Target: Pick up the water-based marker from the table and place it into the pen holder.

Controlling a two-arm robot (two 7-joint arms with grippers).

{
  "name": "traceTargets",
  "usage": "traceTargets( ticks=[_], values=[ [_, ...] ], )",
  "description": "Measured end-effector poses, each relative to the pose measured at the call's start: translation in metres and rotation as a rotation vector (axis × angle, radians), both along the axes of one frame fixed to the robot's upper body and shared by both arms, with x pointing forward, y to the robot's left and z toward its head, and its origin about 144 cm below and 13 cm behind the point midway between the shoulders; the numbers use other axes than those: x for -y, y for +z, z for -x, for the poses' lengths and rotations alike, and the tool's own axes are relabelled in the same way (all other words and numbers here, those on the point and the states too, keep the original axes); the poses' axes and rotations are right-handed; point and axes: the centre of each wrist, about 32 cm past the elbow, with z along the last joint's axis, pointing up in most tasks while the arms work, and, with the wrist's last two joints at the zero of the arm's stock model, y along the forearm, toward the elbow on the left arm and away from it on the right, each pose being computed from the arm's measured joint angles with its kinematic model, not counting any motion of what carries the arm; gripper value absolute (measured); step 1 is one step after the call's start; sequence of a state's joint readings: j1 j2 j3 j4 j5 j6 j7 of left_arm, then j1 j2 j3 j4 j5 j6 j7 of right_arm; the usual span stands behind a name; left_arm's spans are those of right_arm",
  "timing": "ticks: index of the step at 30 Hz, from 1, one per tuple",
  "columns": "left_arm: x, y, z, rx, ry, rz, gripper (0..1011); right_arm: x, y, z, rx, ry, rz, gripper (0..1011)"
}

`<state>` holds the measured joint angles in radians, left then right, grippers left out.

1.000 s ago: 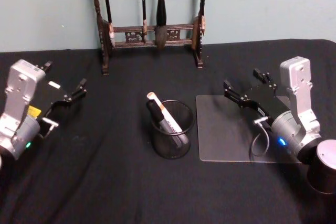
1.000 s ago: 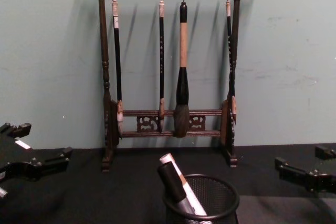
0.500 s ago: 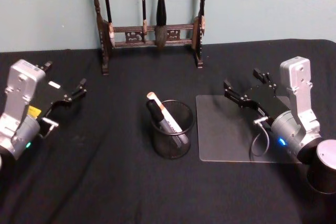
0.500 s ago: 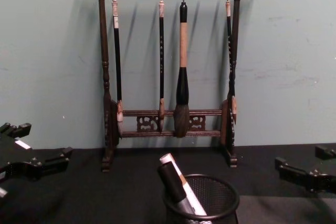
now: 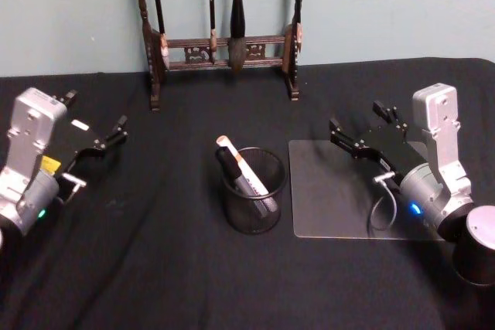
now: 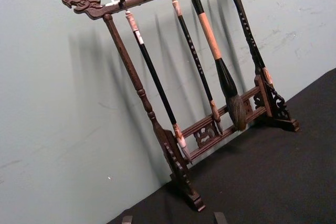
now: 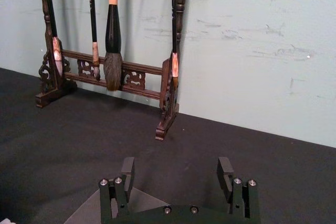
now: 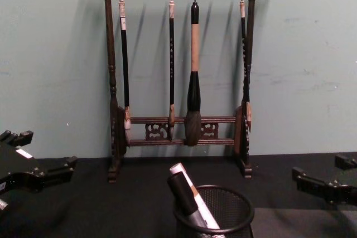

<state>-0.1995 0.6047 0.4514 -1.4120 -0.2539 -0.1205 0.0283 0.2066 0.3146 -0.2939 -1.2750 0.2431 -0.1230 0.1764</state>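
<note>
The pen holder [image 5: 254,190], a round black wire-mesh cup, stands at the middle of the black table; its rim shows low in the chest view [image 8: 215,211]. The water-based marker [image 5: 241,167] leans inside it, white end up and out over the rim toward the left [image 8: 192,193], beside a black-capped pen. My left gripper [image 5: 97,110] hovers open and empty at the left, well apart from the cup. My right gripper [image 5: 356,115] hovers open and empty at the right; its two fingers stand wide apart in the right wrist view [image 7: 176,166].
A tall dark wooden brush rack [image 5: 224,45] with several hanging brushes stands at the back against the green wall [image 8: 178,71]. A clear flat mat [image 5: 336,191] lies right of the cup, under the right gripper. Black cloth covers the table.
</note>
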Motion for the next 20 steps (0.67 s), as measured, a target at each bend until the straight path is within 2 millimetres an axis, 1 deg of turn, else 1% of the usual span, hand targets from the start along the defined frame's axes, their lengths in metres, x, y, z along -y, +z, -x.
traceTargets(
  ticks=[20],
  values=[
    [0.0,0.0,0.0,0.0,0.0,0.0,1001,0.0,0.0,0.0,0.0,0.0,0.0,1003]
  ],
)
